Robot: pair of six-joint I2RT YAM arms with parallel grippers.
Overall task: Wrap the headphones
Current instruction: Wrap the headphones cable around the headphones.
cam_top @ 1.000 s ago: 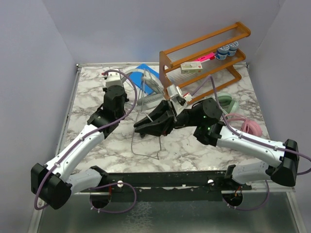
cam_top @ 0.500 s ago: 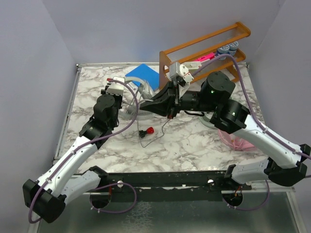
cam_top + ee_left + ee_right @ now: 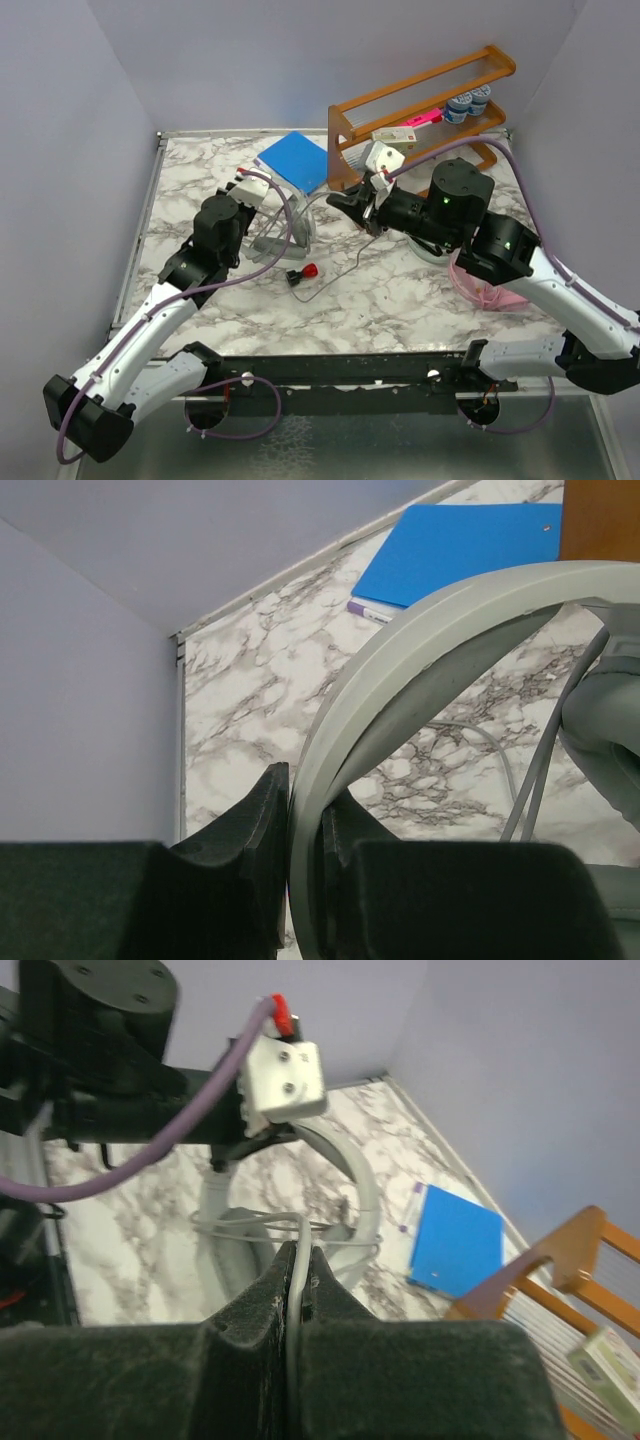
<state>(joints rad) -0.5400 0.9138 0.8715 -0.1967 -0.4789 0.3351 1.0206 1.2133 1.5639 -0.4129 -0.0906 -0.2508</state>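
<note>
Item: silver-grey headset (image 3: 272, 238). My left gripper (image 3: 300, 815) is clamped on its upright headband. My right gripper (image 3: 298, 1260) pinches its grey cable (image 3: 245, 1222), with the headset just ahead and slack trailing below.

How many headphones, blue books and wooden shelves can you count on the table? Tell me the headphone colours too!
Headphones in sight: 3, the silver-grey headphones, the pink headphones and the partly covered green headphones
Blue book: 1
Wooden shelf: 1
Total: 5
The green pair under the right arm is partly hidden, but it is counted.
</note>
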